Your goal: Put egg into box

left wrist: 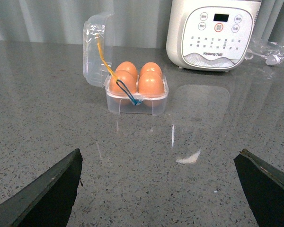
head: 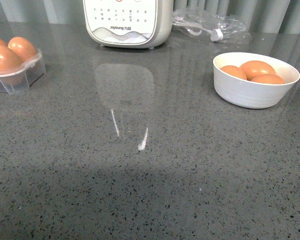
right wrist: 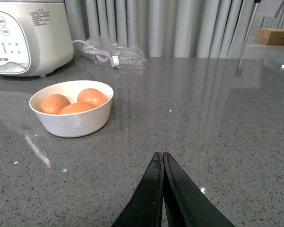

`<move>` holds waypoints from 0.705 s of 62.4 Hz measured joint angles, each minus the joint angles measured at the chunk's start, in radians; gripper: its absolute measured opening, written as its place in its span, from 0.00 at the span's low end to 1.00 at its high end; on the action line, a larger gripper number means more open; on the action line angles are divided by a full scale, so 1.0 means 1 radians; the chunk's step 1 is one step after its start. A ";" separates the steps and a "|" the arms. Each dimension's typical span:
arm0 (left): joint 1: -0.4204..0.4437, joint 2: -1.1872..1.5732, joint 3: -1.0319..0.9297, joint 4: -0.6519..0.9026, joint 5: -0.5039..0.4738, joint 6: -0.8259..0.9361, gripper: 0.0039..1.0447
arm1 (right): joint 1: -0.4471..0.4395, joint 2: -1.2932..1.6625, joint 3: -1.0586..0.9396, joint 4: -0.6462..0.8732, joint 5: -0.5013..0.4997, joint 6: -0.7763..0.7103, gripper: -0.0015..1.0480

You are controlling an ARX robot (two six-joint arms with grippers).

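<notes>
Eggs (head: pixel 255 70), three orange-brown ones, lie together in a white bowl (head: pixel 255 97) on the right of the grey desk (head: pixel 150 175) in the front view. At the far left edge we see the clear box (head: pixel 20 77), cut off by the frame, with at least two more brown eggs sitting in its cups. A white appliance (head: pixel 127 22) stands at the back, and a clear bag (head: pixel 210 25) with a cable lies to its right. Neither arm shows here.

In the left wrist view the box (left wrist: pixel 137 101) stands near the appliance (left wrist: pixel 213 33), its lid (left wrist: pixel 94 52) upright and open. All four cups hold an egg, and a yellow and blue band (left wrist: pixel 127 92) runs across one front egg. The left end effector (left wrist: pixel 158 189) hangs short of the box with its fingers (left wrist: pixel 47 194) spread wide, holding nothing.

In the right wrist view the right end effector (right wrist: pixel 163 189) has its fingers pressed together with nothing between them, over bare desk. We see the bowl (right wrist: pixel 71 125) with its three eggs (right wrist: pixel 92 97) nearby, apart from the tips.
</notes>
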 joint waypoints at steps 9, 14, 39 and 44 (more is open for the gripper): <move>0.000 0.000 0.000 0.000 0.000 0.000 0.94 | 0.000 -0.041 0.000 -0.039 0.000 0.000 0.03; 0.000 0.000 0.000 0.000 0.000 0.000 0.94 | 0.000 -0.060 0.000 -0.059 0.000 0.000 0.03; 0.000 0.000 0.000 0.000 0.000 0.000 0.94 | 0.000 -0.269 0.001 -0.272 0.000 0.000 0.03; 0.000 0.000 0.000 0.000 0.000 0.000 0.94 | 0.000 -0.269 0.001 -0.275 0.000 0.000 0.03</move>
